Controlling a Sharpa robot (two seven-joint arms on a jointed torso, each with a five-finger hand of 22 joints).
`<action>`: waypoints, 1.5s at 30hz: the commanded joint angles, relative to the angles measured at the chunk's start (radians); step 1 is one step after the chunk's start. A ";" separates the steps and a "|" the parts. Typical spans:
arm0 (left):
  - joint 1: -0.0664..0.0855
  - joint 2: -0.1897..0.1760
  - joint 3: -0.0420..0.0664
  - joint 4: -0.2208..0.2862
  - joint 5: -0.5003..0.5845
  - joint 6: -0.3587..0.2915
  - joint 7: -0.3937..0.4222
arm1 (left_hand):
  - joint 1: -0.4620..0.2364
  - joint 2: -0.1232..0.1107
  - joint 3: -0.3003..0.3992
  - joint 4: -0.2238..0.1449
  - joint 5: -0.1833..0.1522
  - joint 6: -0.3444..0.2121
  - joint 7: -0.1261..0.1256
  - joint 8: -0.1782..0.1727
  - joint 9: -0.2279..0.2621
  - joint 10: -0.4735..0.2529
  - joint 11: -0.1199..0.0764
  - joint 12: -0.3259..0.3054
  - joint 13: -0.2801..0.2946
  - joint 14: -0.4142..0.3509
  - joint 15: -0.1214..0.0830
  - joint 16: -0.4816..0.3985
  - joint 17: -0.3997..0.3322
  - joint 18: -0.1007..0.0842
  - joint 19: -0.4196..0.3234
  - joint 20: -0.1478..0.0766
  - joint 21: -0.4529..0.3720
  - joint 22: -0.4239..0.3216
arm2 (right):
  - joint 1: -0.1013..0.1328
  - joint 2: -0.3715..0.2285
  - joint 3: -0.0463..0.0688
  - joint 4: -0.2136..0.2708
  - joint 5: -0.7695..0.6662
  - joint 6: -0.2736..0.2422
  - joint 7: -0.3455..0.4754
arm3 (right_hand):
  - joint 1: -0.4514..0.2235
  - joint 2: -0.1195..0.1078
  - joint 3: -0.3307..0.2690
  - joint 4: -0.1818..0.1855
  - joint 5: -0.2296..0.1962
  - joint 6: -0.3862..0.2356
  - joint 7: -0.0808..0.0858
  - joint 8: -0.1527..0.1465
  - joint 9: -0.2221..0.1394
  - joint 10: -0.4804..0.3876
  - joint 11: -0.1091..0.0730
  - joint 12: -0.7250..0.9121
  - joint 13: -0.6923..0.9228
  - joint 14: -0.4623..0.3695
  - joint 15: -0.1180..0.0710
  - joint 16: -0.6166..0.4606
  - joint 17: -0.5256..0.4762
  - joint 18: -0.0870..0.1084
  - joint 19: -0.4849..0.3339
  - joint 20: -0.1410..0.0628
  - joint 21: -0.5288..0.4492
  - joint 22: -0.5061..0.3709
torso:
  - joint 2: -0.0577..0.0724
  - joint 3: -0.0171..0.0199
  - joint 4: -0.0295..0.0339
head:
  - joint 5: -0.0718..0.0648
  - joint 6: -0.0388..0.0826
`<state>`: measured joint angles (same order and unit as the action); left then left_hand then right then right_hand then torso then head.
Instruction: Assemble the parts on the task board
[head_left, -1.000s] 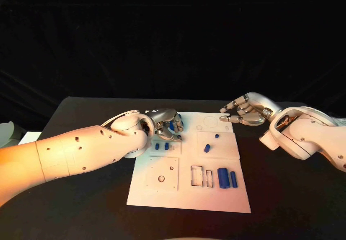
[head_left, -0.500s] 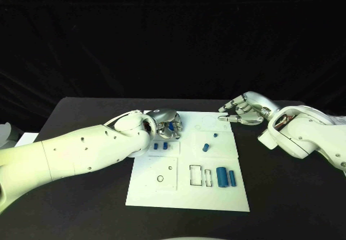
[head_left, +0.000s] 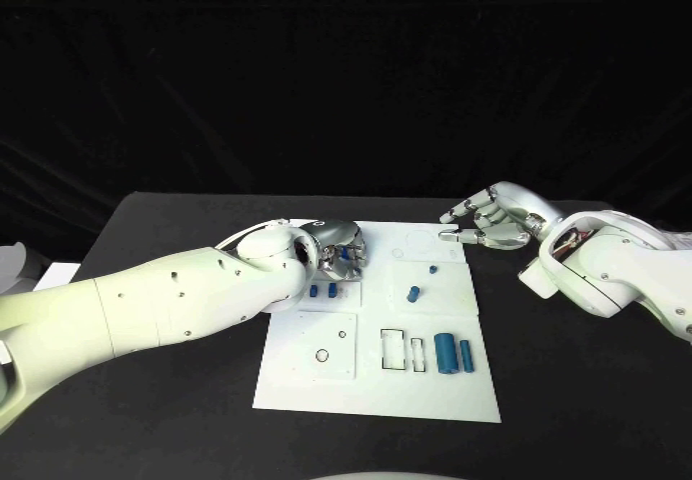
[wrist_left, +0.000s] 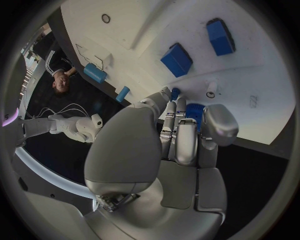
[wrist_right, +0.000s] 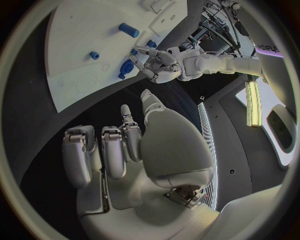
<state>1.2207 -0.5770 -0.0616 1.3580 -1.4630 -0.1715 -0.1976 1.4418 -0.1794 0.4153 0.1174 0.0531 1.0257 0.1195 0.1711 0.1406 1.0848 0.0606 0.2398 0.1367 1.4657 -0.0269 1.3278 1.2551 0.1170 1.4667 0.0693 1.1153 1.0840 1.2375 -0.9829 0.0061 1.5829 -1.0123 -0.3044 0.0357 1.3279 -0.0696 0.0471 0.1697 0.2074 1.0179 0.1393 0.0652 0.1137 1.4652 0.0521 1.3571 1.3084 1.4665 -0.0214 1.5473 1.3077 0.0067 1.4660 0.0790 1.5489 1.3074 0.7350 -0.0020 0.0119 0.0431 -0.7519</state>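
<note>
White and flat, the rectangular task board (head_left: 378, 385) lay mid-table (head_left: 577, 400), blue parts scattered on it. My left hand (head_left: 340, 254) hung over the board's far left corner, fingers curled around a small blue part (wrist_left: 194, 110). My right hand (head_left: 488, 226) hovered beyond the far right corner, fingers apart, holding nothing.

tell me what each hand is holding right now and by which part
The left hand has its fingers closed round a blue part, mostly hidden, so which end cannot be told. The right hand holds nothing.
</note>
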 joint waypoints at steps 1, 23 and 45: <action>-0.001 0.005 0.001 -0.003 -0.003 0.027 -0.022 | -0.009 -0.006 0.006 0.002 -0.002 0.006 0.002 -0.005 -0.002 0.008 0.004 -0.006 -0.002 0.055 0.002 0.004 -0.002 -0.016 0.010 -0.001 0.005 0.004 | -0.001 0.001 0.000 0.001 -0.006 0.012 0.008 | 0.001 0.003 -0.005 -0.002 0.004 -0.002 0.001 0.003 0.002 0.004 0.003 -0.003 0.149 0.093 0.004 -0.003 0.217 0.004 0.080 0.009 -0.005 0.220 | 0.000 -0.0006 0.0009 | 0.000 0.002; -0.007 0.023 0.001 -0.027 0.011 0.068 -0.062 | 0.011 0.022 0.086 -0.046 -0.002 0.036 0.004 -0.015 -0.013 0.045 0.000 -0.005 -0.017 0.053 0.000 0.018 -0.009 -0.018 0.009 0.000 0.019 0.023 | -0.001 0.003 0.000 0.001 -0.006 0.014 0.008 | 0.002 0.004 -0.005 -0.003 0.005 -0.001 0.001 0.003 0.002 0.005 0.003 -0.001 0.150 0.093 0.004 -0.003 0.218 0.004 0.080 0.009 -0.005 0.220 | 0.000 -0.0005 0.0001 | 0.005 -0.002; -0.012 0.023 0.002 -0.024 0.006 0.045 -0.043 | -0.024 0.022 0.191 -0.122 -0.001 0.074 0.028 -0.050 -0.034 0.096 0.013 -0.067 -0.043 0.048 0.011 0.035 -0.021 -0.020 0.005 0.008 0.032 0.044 | -0.001 0.004 0.000 0.002 -0.006 0.013 0.009 | 0.002 0.004 -0.006 -0.002 0.005 -0.001 0.001 0.003 0.002 0.006 0.003 0.000 0.151 0.093 0.004 -0.003 0.218 0.004 0.081 0.009 -0.005 0.221 | 0.000 -0.0001 -0.0006 | 0.003 -0.003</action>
<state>1.2191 -0.5530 -0.0529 1.3349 -1.4598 -0.1482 -0.2414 1.4245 -0.1568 0.6002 -0.0067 0.0530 1.0921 0.1464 0.1263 0.1076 1.1736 0.0742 0.1774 0.0924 1.4685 -0.0223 1.3586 1.2345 0.1171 1.4666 0.0693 1.1414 1.1273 1.2374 -0.9798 0.0061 1.5831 -1.0124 -0.3033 0.0371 1.3278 -0.0697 0.0472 0.1697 0.2073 1.0179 0.1393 0.0652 0.1143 1.4652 0.0521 1.3571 1.3085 1.4665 -0.0214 1.5473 1.3073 0.0067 1.4660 0.0790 1.5488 1.3078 0.7348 -0.0018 0.0114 0.0457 -0.7557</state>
